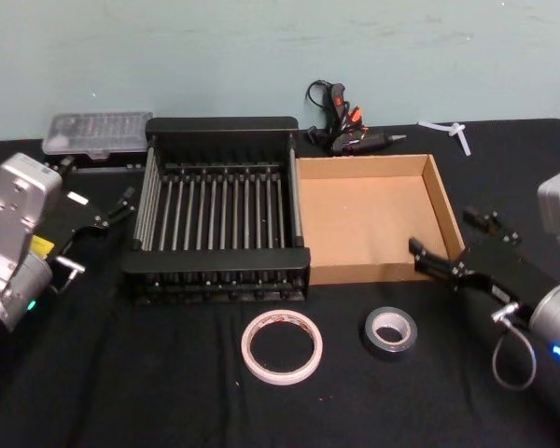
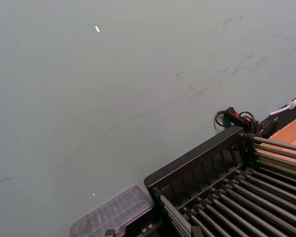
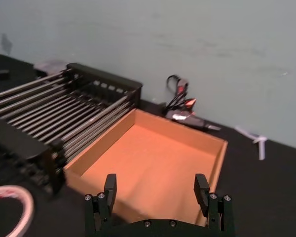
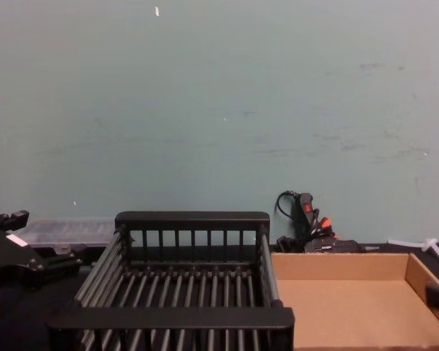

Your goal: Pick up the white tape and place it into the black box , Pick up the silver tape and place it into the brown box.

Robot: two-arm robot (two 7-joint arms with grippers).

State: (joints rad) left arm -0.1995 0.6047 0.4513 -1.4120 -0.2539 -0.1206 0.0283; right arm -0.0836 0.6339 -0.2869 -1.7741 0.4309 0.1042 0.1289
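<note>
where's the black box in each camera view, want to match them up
Head view: black box at centre-left, touching the brown box on its right.
Left wrist view: its barred corner at the lower right.
Right wrist view: at the left, beside the brown box.
Chest view: bottom centre.
Shared landmark: the glue gun against the wall behind the boxes.

open cloth round white tape (image 1: 282, 347) & silver tape (image 1: 389, 331), boxes behind
</note>
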